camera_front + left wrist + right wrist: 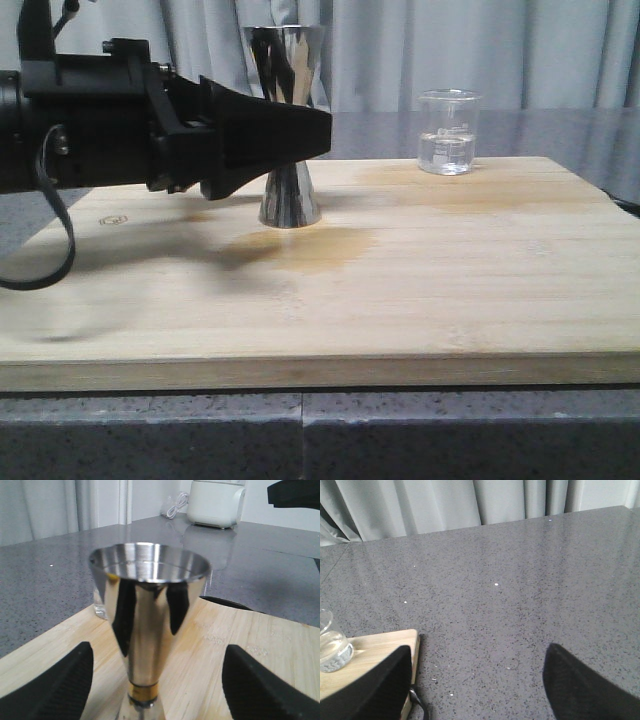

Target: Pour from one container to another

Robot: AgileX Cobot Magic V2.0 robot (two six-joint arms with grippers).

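Clearly, the shiny steel jigger (pixel 288 195) was stood upright on the wooden board (pixel 420 290), near the middle of its far half. The left gripper (pixel 318 133) was reached in from the left at the height of the jigger's upper cone. In the left wrist view, its two black fingers (pixel 55 690) were held wide apart, one on each side of the jigger (pixel 148 625), and neither was seen to touch it. The small glass beaker (pixel 447 132) was set well apart to the right, at the back edge of the board, with some clear liquid in it. The right gripper (pixel 477 685) was kept open over the grey surface (pixel 520 590), and nothing was held between its fingers (pixel 585 685). The beaker (pixel 331 645) was seen near one finger.
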